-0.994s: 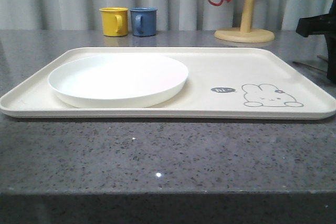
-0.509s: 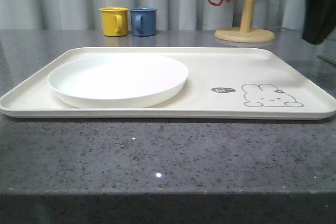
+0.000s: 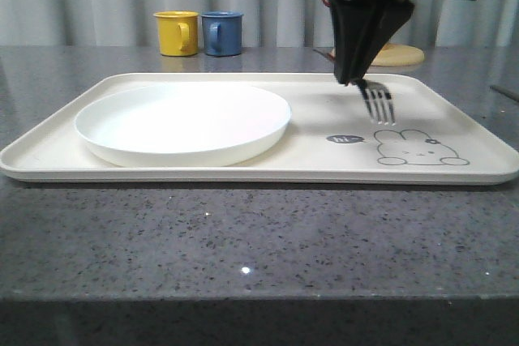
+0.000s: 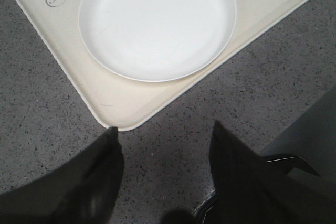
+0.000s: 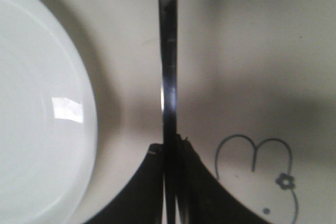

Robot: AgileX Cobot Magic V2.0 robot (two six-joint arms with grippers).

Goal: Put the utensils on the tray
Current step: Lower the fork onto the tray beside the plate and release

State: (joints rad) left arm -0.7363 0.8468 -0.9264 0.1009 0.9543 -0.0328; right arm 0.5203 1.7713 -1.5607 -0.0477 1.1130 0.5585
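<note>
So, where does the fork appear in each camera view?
Front view: fork, tines down, held above the tray, by the rabbit drawing.
Left wrist view: not in the picture.
Right wrist view: fork as a thin steel bar beside the rabbit drawing.
Shared landmark: the white plate.

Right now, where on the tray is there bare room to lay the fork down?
The right gripper holds the fork over the tray. Bare cream surface lies between the white plate and the rabbit drawing, and along the far rim behind the rabbit. The tray's left half is crowded by the plate.
</note>
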